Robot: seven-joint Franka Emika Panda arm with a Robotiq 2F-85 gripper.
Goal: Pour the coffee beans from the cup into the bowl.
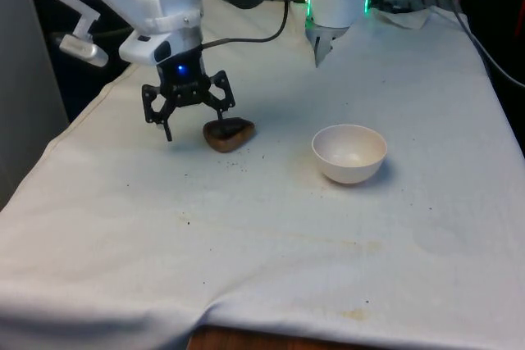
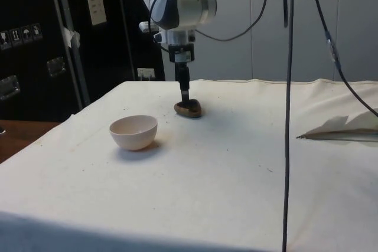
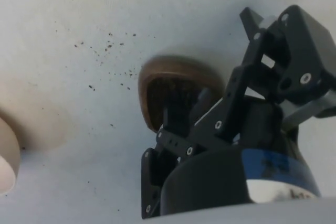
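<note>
A small brown cup (image 1: 230,134) holding dark coffee beans rests on the white cloth, at the front view's left of centre. My gripper (image 1: 195,130) is low over it and open. One finger hangs over the cloth beside the cup, and the other fingertip (image 3: 176,120) reaches into the cup's mouth (image 3: 160,95). In the side view the gripper (image 2: 185,96) points straight down onto the cup (image 2: 188,109). An empty cream bowl (image 1: 349,153) stands apart from the cup, towards the front view's right, and it sits nearer the camera in the side view (image 2: 134,132).
Dark crumbs (image 3: 105,51) are scattered over the cloth around the cup. A crumpled white sheet (image 2: 345,127) lies at the table's far end near the robot's base. Black cables (image 2: 289,116) hang down in the side view.
</note>
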